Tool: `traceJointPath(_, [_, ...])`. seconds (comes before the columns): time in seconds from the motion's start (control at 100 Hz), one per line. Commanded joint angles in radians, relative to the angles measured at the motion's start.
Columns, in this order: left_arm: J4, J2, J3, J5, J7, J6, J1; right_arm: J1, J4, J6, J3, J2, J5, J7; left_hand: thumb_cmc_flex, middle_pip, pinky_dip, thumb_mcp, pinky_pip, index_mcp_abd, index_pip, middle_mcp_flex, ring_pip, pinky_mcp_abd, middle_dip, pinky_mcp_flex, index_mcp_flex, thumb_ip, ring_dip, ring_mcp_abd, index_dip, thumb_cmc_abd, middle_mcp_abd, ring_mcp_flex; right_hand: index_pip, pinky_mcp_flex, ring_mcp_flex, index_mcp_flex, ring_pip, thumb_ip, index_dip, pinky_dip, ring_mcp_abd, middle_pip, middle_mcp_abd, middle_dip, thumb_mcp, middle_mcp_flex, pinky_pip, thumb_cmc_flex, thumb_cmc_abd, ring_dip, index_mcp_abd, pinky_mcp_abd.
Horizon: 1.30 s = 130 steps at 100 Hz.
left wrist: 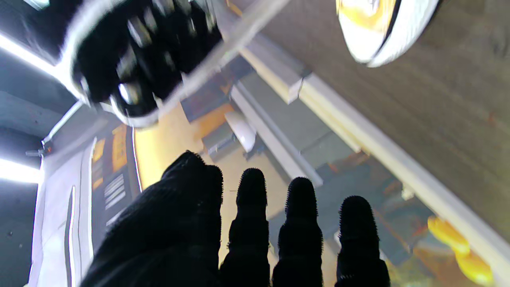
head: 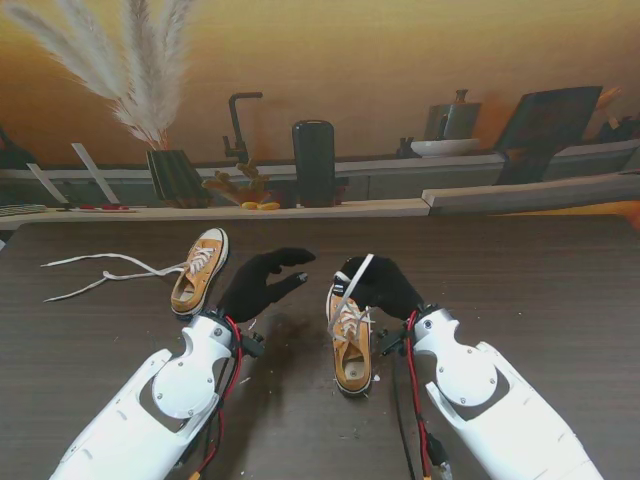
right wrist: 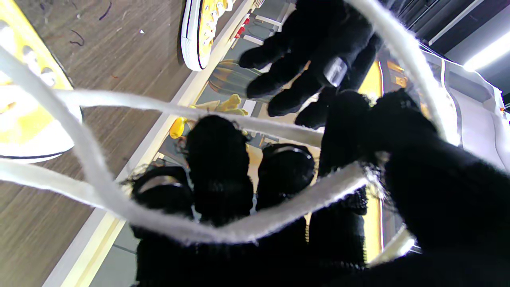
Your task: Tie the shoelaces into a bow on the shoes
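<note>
Between your two hands sits the near shoe, toe away from you, its long axis running away from you. Your right hand pinches its lace, drawn up in slack loops, and your left hand hangs empty with fingers spread, just beside it. Your left hand is the one placed to reach that strand.

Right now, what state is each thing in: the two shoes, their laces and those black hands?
Near shoe: upright on the table, no bow yet.
Its lace: lifted, held by the right hand.
Far shoe: untied, tilted.
Far lace: loose, trailing across the table.
Left hand: open, fingers spread, holding nothing.
Right hand: shut on the lace.
</note>
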Motion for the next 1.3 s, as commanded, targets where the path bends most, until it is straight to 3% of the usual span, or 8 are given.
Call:
traceJointPath(0.0, [0.013,0.017,0.019,-0.016,-0.063,-0.015,-0.006,0.001,-0.01,0.012,0.003,0.004,0.001,0.022,-0.048,-0.027,-0.006,0.064,-0.006,-0.018,-0.052,-0.044,-0.013,-0.011,0.006,-0.024,-0.033,0.007,0.014,-0.021,-0.041,0.003,-0.033,-0.015,-0.014,-0.004,0.025,-0.026,-0.005,0.025,-0.005,0.009,0.006,-0.012,-0.007,-0.012,0.017,0.023,0.014,0.038,0.015,-0.004,-0.013,0.01])
traceJointPath(0.18, [0.051,0.027,0.075,-0.045,-0.128,-0.051,-0.051,-0.004,-0.029,0.051,0.009,0.011,0.015,0.057,-0.082,-0.057,-0.006,0.123,-0.057,-0.008,-0.125,-0.101,-0.043,-0.025,-0.006,-0.045,-0.087,0.026,0.01,-0.035,-0.093,-0.04,-0.035,-0.049,-0.034,-0.042,-0.006,-0.066,-0.02,0.026,-0.004,0.014,0.014,-0.019,0.0,-0.013,-0.005,-0.008,-0.002,0.074,0.053,-0.004,0.003,0.009])
traceJointPath(0.53, [0.102,-0.015,0.192,0.003,-0.009,0.009,-0.136,-0.016,-0.07,0.085,0.036,0.033,0.051,0.15,-0.049,-0.031,0.032,0.116,-0.035,-0.007,-0.136,-0.103,-0.01,-0.041,0.015,-0.028,-0.119,-0.005,0.04,-0.041,-0.113,-0.037,-0.038,-0.035,-0.089,-0.116,-0.068,-0.147,-0.067,0.04,-0.033,0.025,0.035,-0.062,0.027,-0.033,-0.03,-0.065,-0.049,0.146,0.102,-0.004,0.01,0.013])
traceJointPath(0.76, [0.139,-0.041,0.26,0.014,0.037,0.066,-0.195,-0.024,-0.092,0.102,0.055,0.05,0.089,0.226,0.017,-0.006,0.034,0.038,-0.004,-0.007,-0.079,-0.064,0.017,-0.039,0.024,-0.023,-0.05,-0.03,0.044,-0.032,-0.1,0.03,-0.035,-0.021,-0.121,-0.175,-0.117,-0.197,-0.14,0.05,-0.063,0.037,0.054,-0.127,0.052,-0.078,-0.03,-0.109,-0.105,0.209,0.129,-0.009,0.009,0.02])
traceJointPath(0.82, [0.148,-0.05,0.274,0.009,0.05,0.08,-0.206,-0.026,-0.097,0.107,0.061,0.054,0.103,0.25,0.082,0.009,0.031,-0.013,0.012,-0.026,-0.023,-0.035,0.028,-0.034,0.034,-0.019,-0.007,-0.042,0.045,-0.027,-0.048,0.022,-0.033,-0.01,-0.143,-0.198,-0.134,-0.203,-0.162,0.054,-0.068,0.039,0.059,-0.144,0.059,-0.089,-0.02,-0.124,-0.125,0.218,0.135,-0.009,0.01,0.02])
traceJointPath(0.92, [0.159,-0.063,0.288,0.01,0.082,0.104,-0.217,-0.027,-0.102,0.114,0.07,0.063,0.116,0.291,0.156,0.007,0.028,-0.111,0.057,-0.096,0.194,0.035,0.054,-0.027,0.187,-0.003,0.073,-0.041,0.051,-0.02,0.09,0.025,-0.032,0.018,-0.212,-0.225,-0.159,-0.213,-0.196,0.061,-0.039,0.054,0.056,-0.17,0.06,-0.097,0.007,-0.15,-0.157,0.224,0.138,0.006,0.014,0.014])
traceJointPath(1.05, [0.154,-0.066,0.281,0.01,0.093,0.122,-0.214,-0.021,-0.101,0.13,0.082,0.073,0.149,0.353,0.15,0.013,0.025,-0.092,0.093,-0.13,0.411,0.07,0.075,-0.023,0.252,0.001,0.014,-0.038,0.056,-0.015,0.25,0.03,-0.029,0.027,-0.272,-0.264,-0.194,-0.231,-0.216,0.051,-0.025,0.056,0.049,-0.19,0.058,-0.102,0.025,-0.183,-0.186,0.247,0.106,0.01,0.032,0.001])
traceJointPath(1.29, [0.118,-0.057,0.245,0.017,0.094,0.138,-0.195,-0.005,-0.103,0.181,0.096,0.076,0.177,0.391,0.126,0.014,0.014,-0.025,0.11,-0.124,0.456,0.075,0.088,-0.02,0.276,-0.001,-0.006,-0.039,0.058,-0.011,0.329,0.012,-0.025,0.03,-0.302,-0.3,-0.224,-0.256,-0.219,0.062,-0.013,0.068,0.061,-0.196,0.074,-0.102,0.003,-0.202,-0.197,0.208,0.15,0.02,0.073,0.002])
